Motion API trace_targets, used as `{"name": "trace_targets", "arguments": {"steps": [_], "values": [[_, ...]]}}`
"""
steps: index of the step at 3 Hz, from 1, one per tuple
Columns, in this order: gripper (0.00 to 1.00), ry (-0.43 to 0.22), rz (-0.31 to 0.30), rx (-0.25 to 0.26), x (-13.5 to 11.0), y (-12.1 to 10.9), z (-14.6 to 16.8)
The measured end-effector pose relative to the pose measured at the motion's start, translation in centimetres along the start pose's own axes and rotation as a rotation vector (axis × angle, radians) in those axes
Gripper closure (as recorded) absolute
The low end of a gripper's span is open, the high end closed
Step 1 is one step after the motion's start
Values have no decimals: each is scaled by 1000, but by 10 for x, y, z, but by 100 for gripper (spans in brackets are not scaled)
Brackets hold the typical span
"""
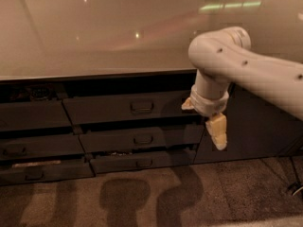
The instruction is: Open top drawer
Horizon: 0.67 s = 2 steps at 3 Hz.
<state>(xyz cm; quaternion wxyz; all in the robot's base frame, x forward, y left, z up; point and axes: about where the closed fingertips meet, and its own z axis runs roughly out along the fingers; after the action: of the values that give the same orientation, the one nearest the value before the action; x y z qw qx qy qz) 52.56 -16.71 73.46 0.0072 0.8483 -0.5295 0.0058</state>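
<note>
The top drawer [104,109] is the widest dark grey front under the countertop, with a small loop handle [141,107] at its centre. Its front sits in line with the cabinet face. My gripper [202,119] hangs from the white arm at the drawer's right end, to the right of the handle and apart from it. It is open and holds nothing: one cream fingertip [186,106] points left over the drawer's right edge, and the other [218,132] points down.
Two shorter drawer fronts [142,139] [142,162] lie below the top one, each in line with it. More dark drawers [28,145] stand to the left. A dark cabinet door [255,126] is to the right. A pale countertop [94,46] runs above, with brown carpet [142,197] below.
</note>
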Motion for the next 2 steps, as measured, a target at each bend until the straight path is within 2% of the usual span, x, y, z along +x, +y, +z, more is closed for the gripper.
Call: {"name": "trace_targets", "arguments": {"steps": [1, 2], "values": [[0, 126, -78, 117, 1, 22, -2], [0, 159, -162, 212, 1, 37, 8]]}}
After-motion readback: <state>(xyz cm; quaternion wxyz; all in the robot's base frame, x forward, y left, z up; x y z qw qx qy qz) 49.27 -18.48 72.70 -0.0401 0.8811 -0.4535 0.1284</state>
